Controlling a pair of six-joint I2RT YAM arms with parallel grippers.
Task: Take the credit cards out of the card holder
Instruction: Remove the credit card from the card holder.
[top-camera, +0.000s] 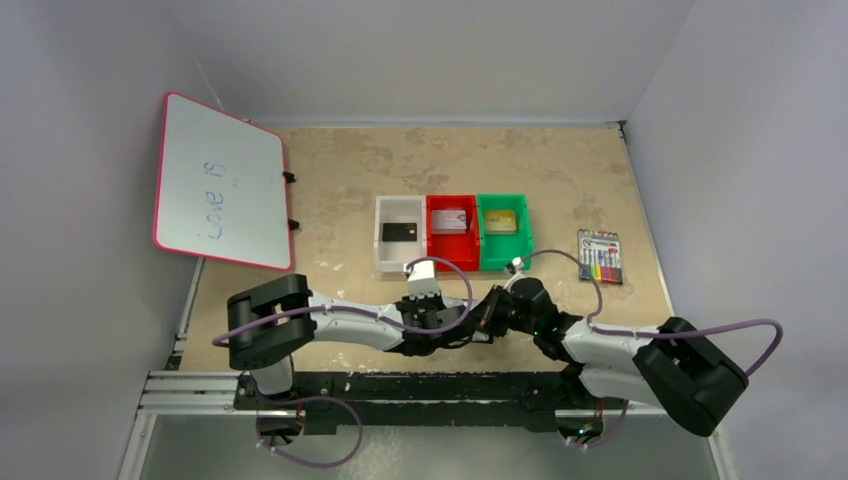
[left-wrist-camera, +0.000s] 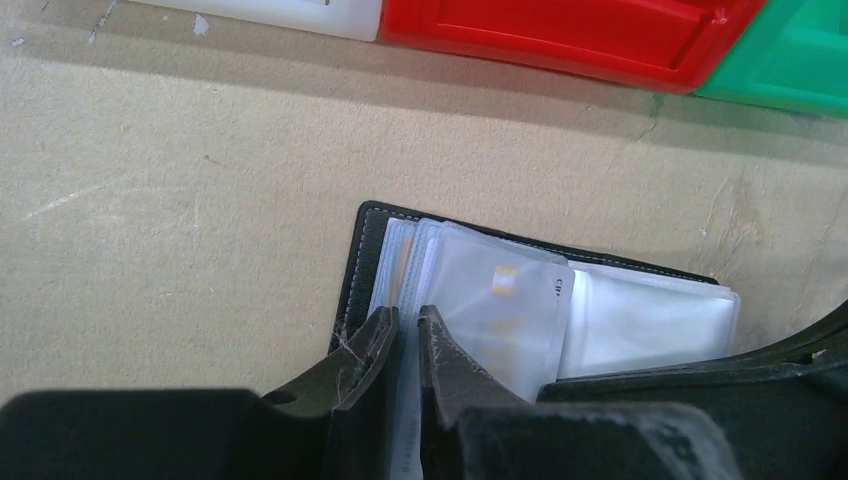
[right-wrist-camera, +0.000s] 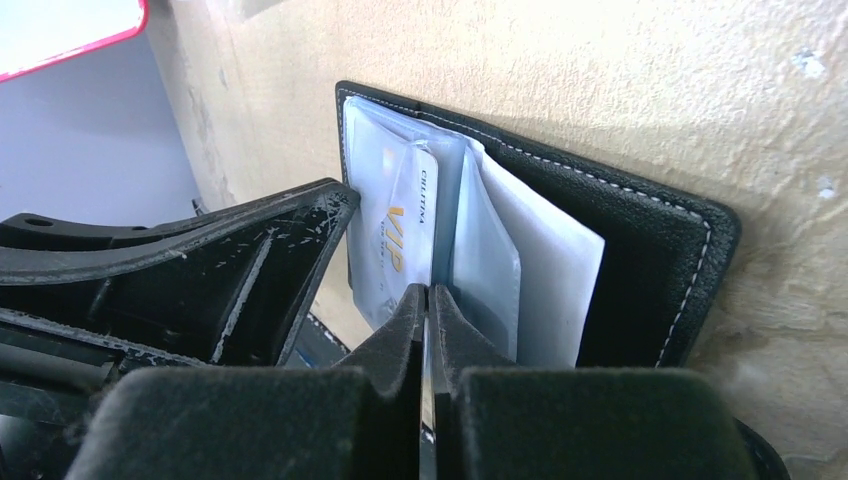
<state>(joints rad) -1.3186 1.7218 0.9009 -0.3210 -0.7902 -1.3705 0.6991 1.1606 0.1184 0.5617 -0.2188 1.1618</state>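
Probably robotics lab; bare grey walls (top-camera: 420, 60); whiteboard (top-camera: 220, 180); metal rail (top-camera: 190, 390) under arm bases (top-camera: 268, 376).

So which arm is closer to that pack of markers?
Right. The right arm lies below-left of the marker pack in the top view; the left arm sits farther left, beyond the card holder.

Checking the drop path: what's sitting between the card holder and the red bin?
Nothing: only bare table lies between the card holder and the red bin, as the left wrist view shows.
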